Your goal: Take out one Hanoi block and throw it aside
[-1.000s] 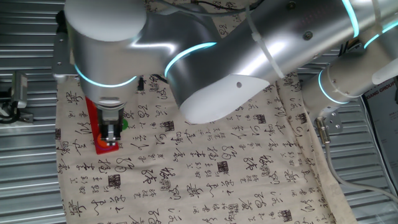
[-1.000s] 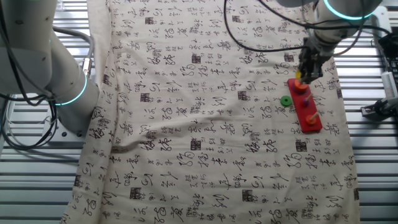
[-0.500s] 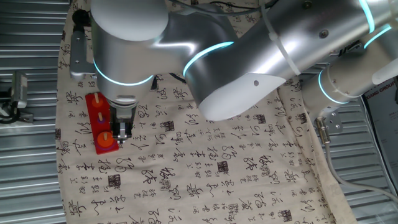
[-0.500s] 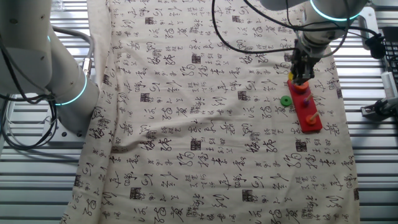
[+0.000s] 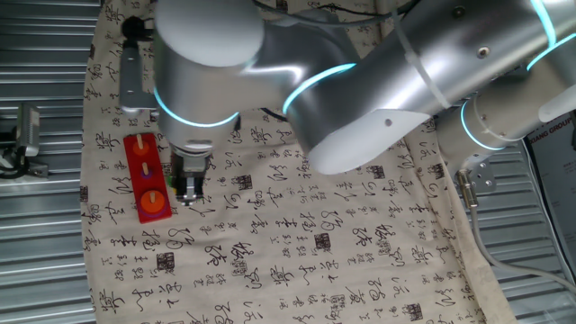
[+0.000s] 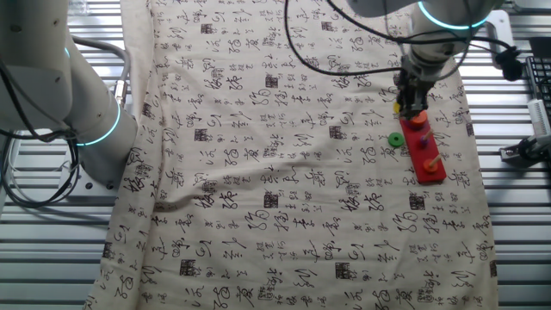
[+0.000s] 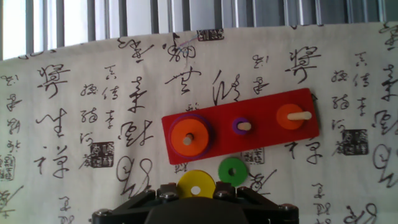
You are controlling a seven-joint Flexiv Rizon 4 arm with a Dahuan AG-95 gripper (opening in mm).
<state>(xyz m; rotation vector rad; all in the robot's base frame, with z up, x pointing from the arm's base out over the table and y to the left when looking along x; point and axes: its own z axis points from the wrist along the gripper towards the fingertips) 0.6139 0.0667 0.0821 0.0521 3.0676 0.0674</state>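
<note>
The yellow Hanoi block (image 7: 186, 183) sits between my gripper's (image 7: 196, 194) fingertips, held above the cloth just beside the red peg base (image 7: 261, 140). It shows as a yellow spot (image 6: 397, 108) at the gripper (image 6: 405, 107) in the other fixed view. The gripper (image 5: 189, 193) hangs right of the base (image 5: 142, 162). The base holds a large orange ring (image 7: 188, 138) over a purple one, a small purple ring (image 7: 241, 126) and a small orange ring (image 7: 292, 116). A green ring (image 7: 233, 170) lies on the cloth beside the base.
A cloth with calligraphy print (image 6: 284, 172) covers the table; bare metal slats (image 5: 40, 234) lie past its edges. A second robot arm's base (image 6: 90, 120) stands at the cloth's left side. Cables and a fixture (image 6: 527, 146) sit off the right edge.
The gripper has moved sideways off the red base with the yellow ring in it, from over the end peg to beside the base, near the green ring.
</note>
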